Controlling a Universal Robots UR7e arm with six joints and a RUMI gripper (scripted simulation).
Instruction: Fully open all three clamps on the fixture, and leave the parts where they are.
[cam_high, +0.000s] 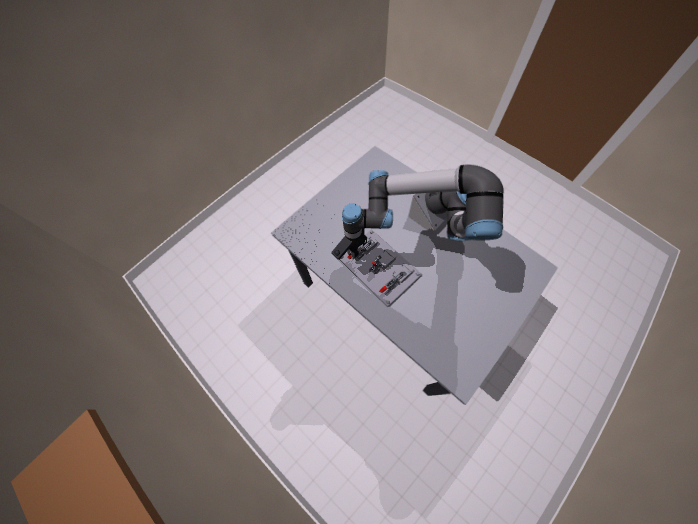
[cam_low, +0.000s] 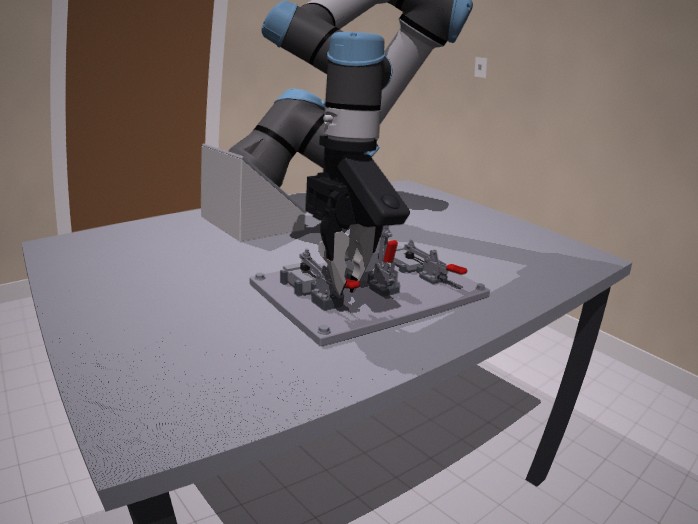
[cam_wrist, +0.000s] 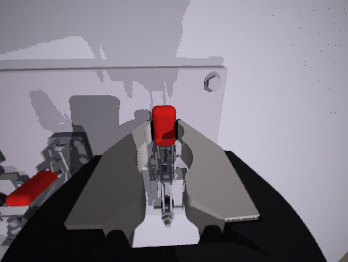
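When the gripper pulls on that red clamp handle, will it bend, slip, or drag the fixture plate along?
The handle looks like a stiff lever, so it probably pivots rather than bends. Its rounded red cap may slip between the fingers. The plate shows corner bolts, so it likely stays put.

Counted: one table (cam_low: 169, 349). One fixture plate (cam_low: 394, 315) on it, frame centre. Three clamps, each red-handled: one (cam_low: 352, 283) between the gripper (cam_low: 341, 292) fingers, one (cam_low: 389, 251) with handle upright just right of it, one (cam_low: 456, 269) lying flat farther right. One arm (cam_high: 422, 181), one gripper. One grey wedge block (cam_low: 236, 197), upper left of the plate. Four plate bolts seen at the corners, e.g. one (cam_low: 323, 329) at the near corner. Two doors: one brown (cam_high: 592, 78) upper right, one orange (cam_high: 78, 473) lower left.
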